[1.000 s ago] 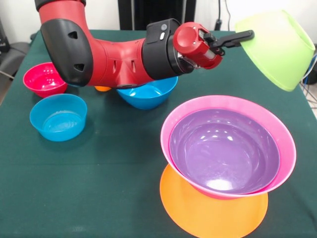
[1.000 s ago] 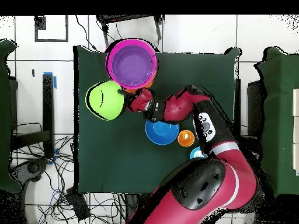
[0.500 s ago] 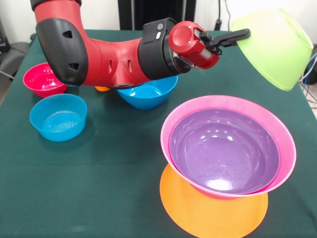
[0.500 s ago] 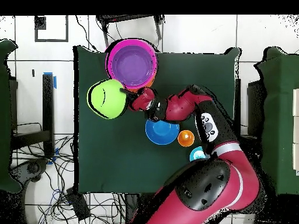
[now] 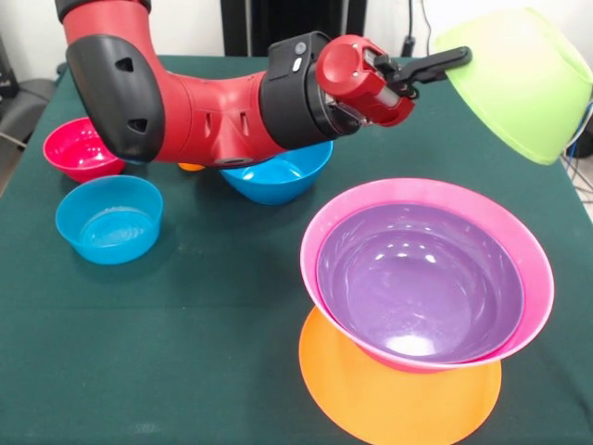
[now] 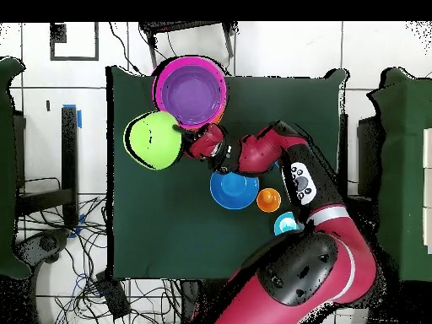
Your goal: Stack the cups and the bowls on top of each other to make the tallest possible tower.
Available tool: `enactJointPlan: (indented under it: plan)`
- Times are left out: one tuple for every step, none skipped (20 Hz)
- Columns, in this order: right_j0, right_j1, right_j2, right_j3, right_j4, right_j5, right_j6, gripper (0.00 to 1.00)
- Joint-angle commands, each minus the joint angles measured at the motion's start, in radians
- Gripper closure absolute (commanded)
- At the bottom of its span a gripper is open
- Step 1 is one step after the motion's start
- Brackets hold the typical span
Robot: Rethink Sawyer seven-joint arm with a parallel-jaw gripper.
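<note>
A glossy lime-green plastic bowl [image 5: 519, 79] is held clear of the table by the black gripper [image 5: 443, 63] at the end of the red and black arm [image 5: 213, 107]; the jaws are closed narrowly on the bowl's rim, at its edge nearest the arm. The bowl is tilted, with its rounded underside turned towards the front camera. In the overhead view the green bowl [image 6: 153, 140] is seen beside the stack rather than above it, with its edge just meeting the stack's pink rim.

The tower is seen on the green cloth-covered table [image 5: 185, 315]: a large flat orange plastic bowl [image 5: 389, 408] is laid as the base, a wide glossy pink plastic bowl [image 5: 320, 232] is set on it, and a glossy purple plastic bowl [image 5: 422, 287] is nested inside the pink one. The stack is seated off-centre, so that the orange base is exposed on the near side in the front view.

A large blue plastic bowl [image 5: 283, 176] is partly hidden under the arm's wrist. A small light blue plastic bowl [image 5: 108, 220] and a small red plastic bowl [image 5: 79, 148] are placed near each other, well apart from the tower. A small orange plastic cup [image 6: 268, 200] is found just beside the large blue bowl in the overhead view, and a light blue round thing [image 6: 285, 223] is partly covered by the arm; whether it is a cup or a bowl cannot be told.
</note>
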Motion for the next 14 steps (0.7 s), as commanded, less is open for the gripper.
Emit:
enactJointPlan:
  plan:
    - [-0.008, 0.004, 0.061, -0.018, -0.035, 0.138, 0.356, 1.00]
    - [-0.008, 0.004, 0.061, -0.017, -0.035, 0.141, 0.357, 1.00]
    - [-0.007, 0.004, 0.059, -0.018, -0.036, 0.142, 0.358, 1.00]
    - [-0.006, 0.004, 0.058, -0.019, -0.036, 0.140, 0.359, 1.00]
    - [-0.006, 0.004, 0.057, -0.020, -0.037, 0.137, 0.360, 1.00]
    - [-0.005, 0.005, 0.057, -0.021, -0.037, 0.137, 0.361, 1.00]
    - [-0.001, 0.005, 0.051, -0.026, -0.039, 0.137, 0.361, 1.00]
    - [0.002, 0.004, 0.045, -0.031, -0.041, 0.137, 0.362, 1.00]
    - [0.006, 0.004, 0.039, -0.035, -0.043, 0.132, 0.363, 1.00]
    - [0.009, 0.005, 0.036, -0.039, -0.045, 0.126, 0.364, 1.00]
    - [0.011, 0.006, 0.033, -0.044, -0.047, 0.122, 0.364, 1.00]
    - [0.012, 0.006, 0.031, -0.045, -0.047, 0.119, 0.365, 1.00]
    - [0.014, 0.005, 0.029, -0.048, -0.049, 0.115, 0.366, 1.00]
    - [0.016, 0.005, 0.027, -0.050, -0.050, 0.112, 0.366, 1.00]
